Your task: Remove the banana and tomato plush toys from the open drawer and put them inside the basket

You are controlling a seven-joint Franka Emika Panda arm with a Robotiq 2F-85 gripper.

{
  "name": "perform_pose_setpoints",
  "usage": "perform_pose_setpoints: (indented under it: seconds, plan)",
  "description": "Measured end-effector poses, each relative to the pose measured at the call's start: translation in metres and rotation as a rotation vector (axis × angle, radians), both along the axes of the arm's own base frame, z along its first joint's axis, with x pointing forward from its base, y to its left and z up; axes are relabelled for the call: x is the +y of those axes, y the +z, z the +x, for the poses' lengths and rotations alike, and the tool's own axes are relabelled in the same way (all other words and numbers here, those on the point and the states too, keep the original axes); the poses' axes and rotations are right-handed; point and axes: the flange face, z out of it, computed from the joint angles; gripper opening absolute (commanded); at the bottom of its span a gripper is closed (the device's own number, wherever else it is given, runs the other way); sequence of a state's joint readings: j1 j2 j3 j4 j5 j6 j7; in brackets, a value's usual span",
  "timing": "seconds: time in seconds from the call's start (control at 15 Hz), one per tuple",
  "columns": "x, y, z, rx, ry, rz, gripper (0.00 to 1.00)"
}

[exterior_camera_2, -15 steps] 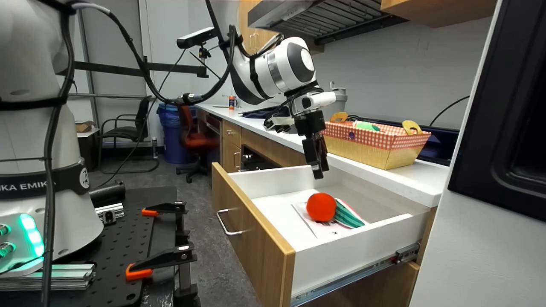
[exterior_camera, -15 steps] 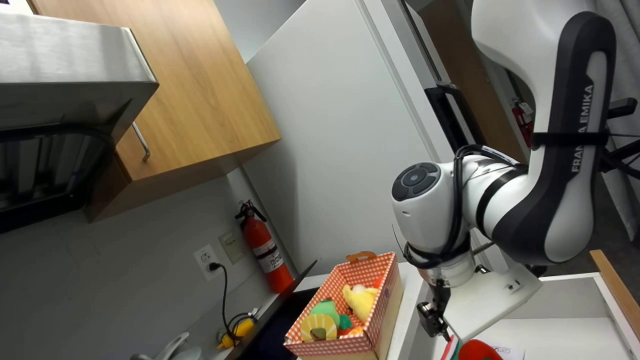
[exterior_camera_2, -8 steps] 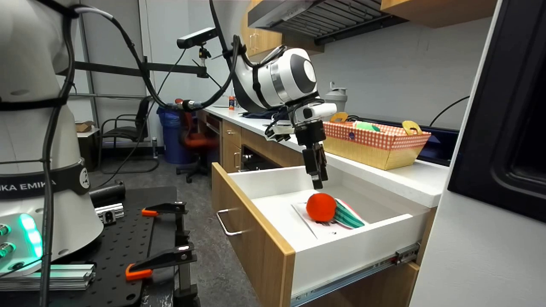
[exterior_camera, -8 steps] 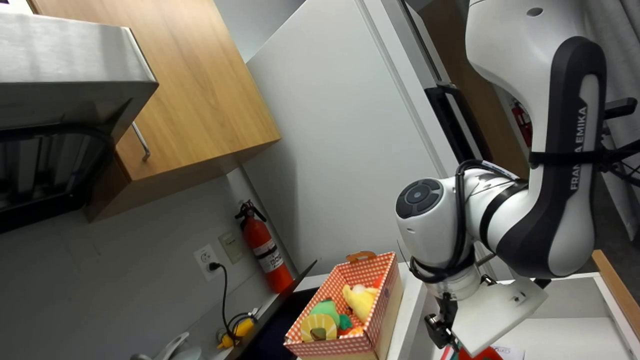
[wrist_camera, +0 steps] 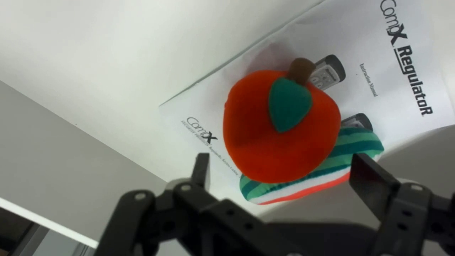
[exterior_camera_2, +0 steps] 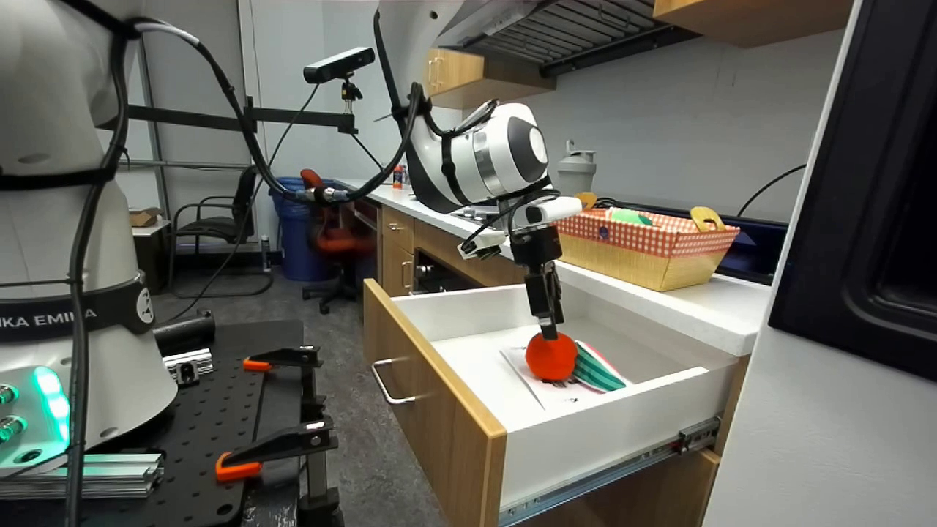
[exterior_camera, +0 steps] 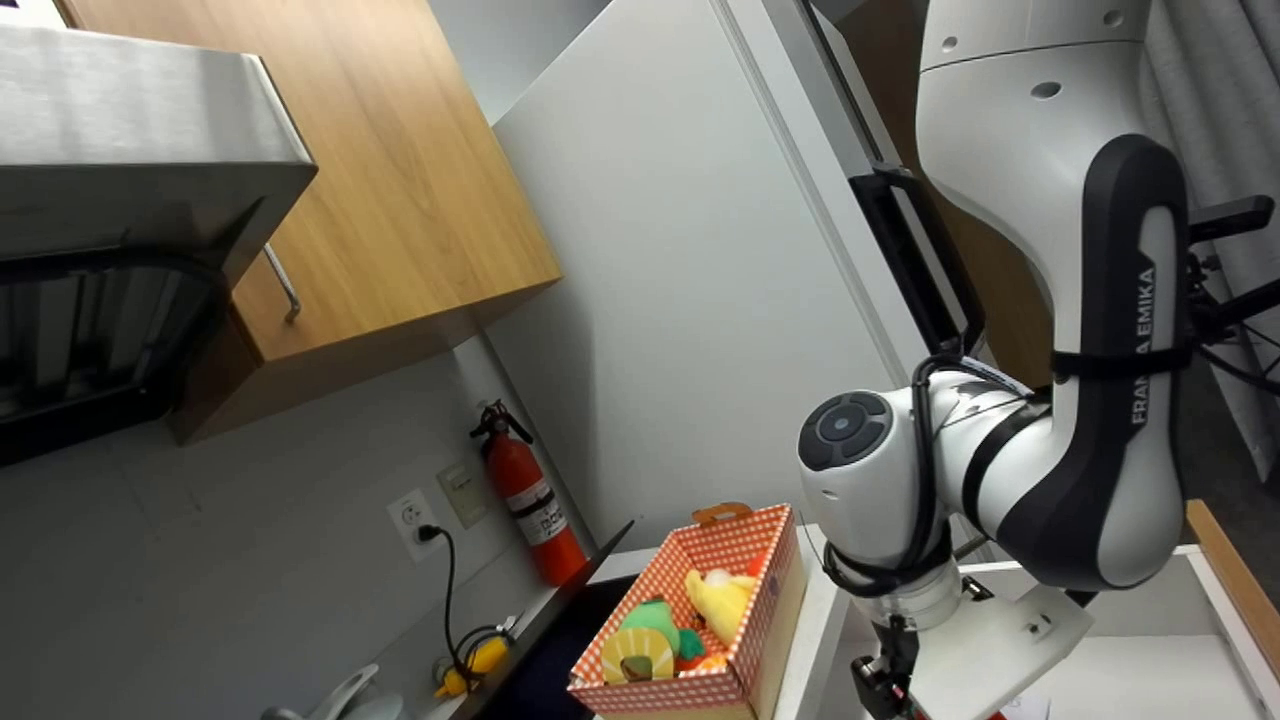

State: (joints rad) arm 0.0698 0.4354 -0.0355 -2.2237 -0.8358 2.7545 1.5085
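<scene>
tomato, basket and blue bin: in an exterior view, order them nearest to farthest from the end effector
1. Tomato: in the drawer, just below the end effector.
2. Basket: up on the counter, beside the drawer.
3. Blue bin: far in the background.

On a surface [exterior_camera: 818,600], a red-checked basket [exterior_camera: 715,548] holds a banana [exterior_camera: 722,606], a green toy [exterior_camera: 652,620] and a yellow round toy [exterior_camera: 625,650]; to its right, a white arm [exterior_camera: 1090,450] leans over an open drawer [exterior_camera: 1160,665], its black claw [exterior_camera: 882,680] partly hidden by a white panel [exterior_camera: 990,650], with a red extinguisher [exterior_camera: 535,510] at left.
</scene>
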Motion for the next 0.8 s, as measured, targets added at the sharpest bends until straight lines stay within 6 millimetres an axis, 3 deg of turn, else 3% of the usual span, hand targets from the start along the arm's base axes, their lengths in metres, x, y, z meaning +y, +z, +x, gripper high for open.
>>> perform_pose_setpoints:
  seconds: [0.13,0.2,0.33,0.8]
  plan:
    - [-0.001,-0.005,0.005,-0.001,-0.001,0.001,0.98]
    - [-0.002,-0.008,0.007,0.000,-0.002,0.000,0.93]
    - [-0.006,-0.012,0.011,0.001,-0.008,-0.003,0.69]
    - [-0.015,-0.020,0.019,0.000,-0.021,-0.012,0.16]
